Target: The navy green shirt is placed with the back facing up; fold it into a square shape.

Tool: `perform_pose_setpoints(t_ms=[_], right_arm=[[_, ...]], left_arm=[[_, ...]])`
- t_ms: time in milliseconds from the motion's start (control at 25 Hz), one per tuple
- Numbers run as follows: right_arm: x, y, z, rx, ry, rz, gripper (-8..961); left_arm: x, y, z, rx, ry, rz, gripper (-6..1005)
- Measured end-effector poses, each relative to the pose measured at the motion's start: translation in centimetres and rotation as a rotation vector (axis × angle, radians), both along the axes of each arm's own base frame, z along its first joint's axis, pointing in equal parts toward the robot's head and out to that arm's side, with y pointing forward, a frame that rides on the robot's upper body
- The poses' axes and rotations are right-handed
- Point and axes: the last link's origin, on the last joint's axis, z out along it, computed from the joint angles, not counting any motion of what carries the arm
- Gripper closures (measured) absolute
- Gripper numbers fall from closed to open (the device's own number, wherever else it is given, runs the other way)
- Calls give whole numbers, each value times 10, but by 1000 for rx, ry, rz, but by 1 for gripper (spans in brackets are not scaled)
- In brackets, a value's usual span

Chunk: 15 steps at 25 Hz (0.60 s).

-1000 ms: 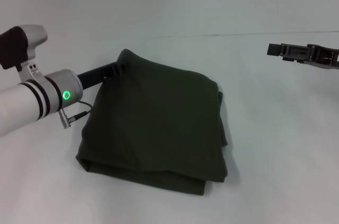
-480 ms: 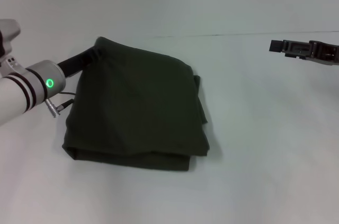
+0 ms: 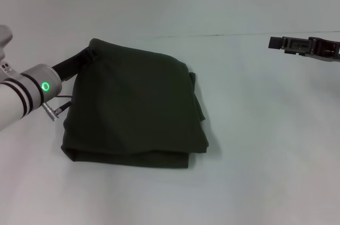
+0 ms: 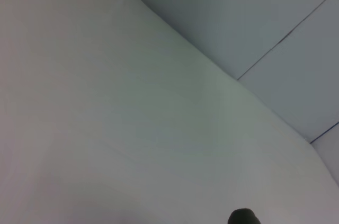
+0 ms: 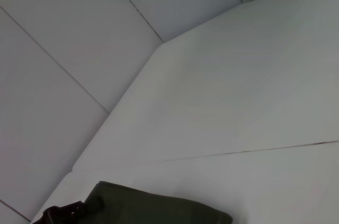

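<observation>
Gripping the shirt's (image 3: 133, 105) far left corner, the left tool (image 3: 89, 55) starts to open; right tool (image 3: 276, 42) hovers well apart, its spread unclear.

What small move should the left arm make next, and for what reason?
Probably let go and draw back. The left pincer sits at the far left corner of the navy green shirt, which already lies folded in a roughly square shape. The right pincer hangs off to the side, away from it.
</observation>
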Motion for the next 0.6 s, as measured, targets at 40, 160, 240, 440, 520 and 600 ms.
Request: perform_pose_setpoints(t_ms=[40, 160, 240, 440, 520, 600], right_arm=[[0, 0, 0, 0, 0, 1, 88], [0, 0, 0, 0, -1, 1, 88], [1, 0, 1, 0, -1, 0, 88], [3, -1, 2, -33, -1, -36, 88], [2, -1, 1, -70, 1, -64, 88], [-3, -1, -5, -115, 4, -74, 88]], left_arm=[[0, -1, 0, 2, -9, -2, 882], [-3, -3, 3, 13, -23, -2, 862], [-6, -4, 6, 24, -24, 2, 849], [-15, -9, 23, 76, -39, 9, 816], [-19, -15, 29, 93, -70, -5, 770], [-22, -23, 35, 99, -93, -32, 693]])
